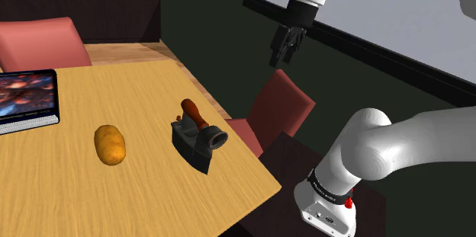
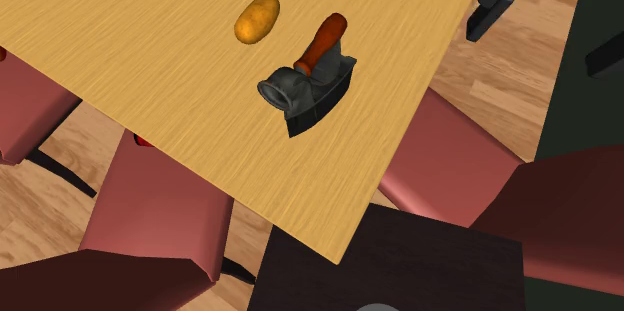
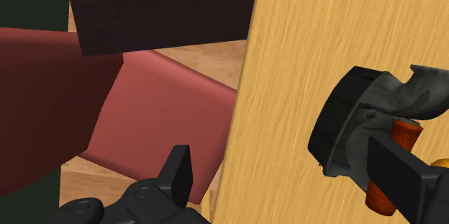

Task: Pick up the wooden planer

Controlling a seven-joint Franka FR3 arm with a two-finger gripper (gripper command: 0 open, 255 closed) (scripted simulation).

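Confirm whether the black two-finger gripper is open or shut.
Open: in the wrist view the black two-finger gripper has its fingers standing well apart, clasping nothing.

The shoulder view looks obliquely across the bench point(image 1: 114, 197), the second exterior view steeply down from above, both sharing the planer point(image 1: 197, 138).

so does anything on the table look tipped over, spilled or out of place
Nothing stands out. The planer sits upright on the table, handle on top, apart from the potato beside it. Nothing is spilled. The open gripper hangs high up, off the table's edge, touching nothing.
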